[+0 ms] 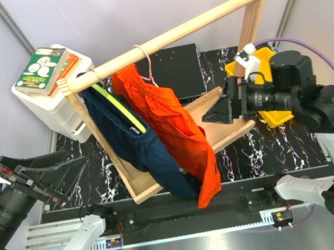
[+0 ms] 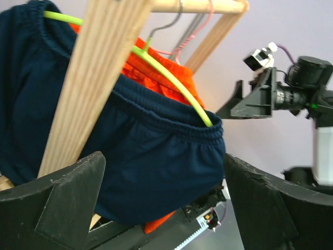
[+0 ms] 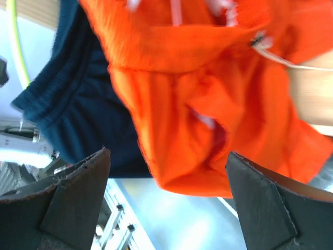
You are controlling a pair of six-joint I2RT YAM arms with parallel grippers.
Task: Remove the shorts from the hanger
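Hanging from a wooden rail [image 1: 171, 34] above the marbled desk [image 1: 273, 146], two pairs were seen side by side and touching: the orange shorts [image 1: 176, 123] on a pink hanger [image 1: 147, 61] and the navy shorts [image 1: 127, 138] on a yellow-green hanger [image 2: 171, 78]. No lettering could be read on the green book [image 1: 42, 67] atop the white drawer unit [image 1: 45, 104], its print being too small. Part of the navy shorts was hidden behind a wooden post [image 2: 88, 88] in the left wrist view; the orange shorts were blurred and cut off in the right wrist view. The left claw [image 2: 164, 159] was spread apart and unladen, with the navy shorts ahead of it, untouched. The right claw [image 3: 167, 153] was likewise spread wide, pointed at the orange shorts from their right, apart from them.
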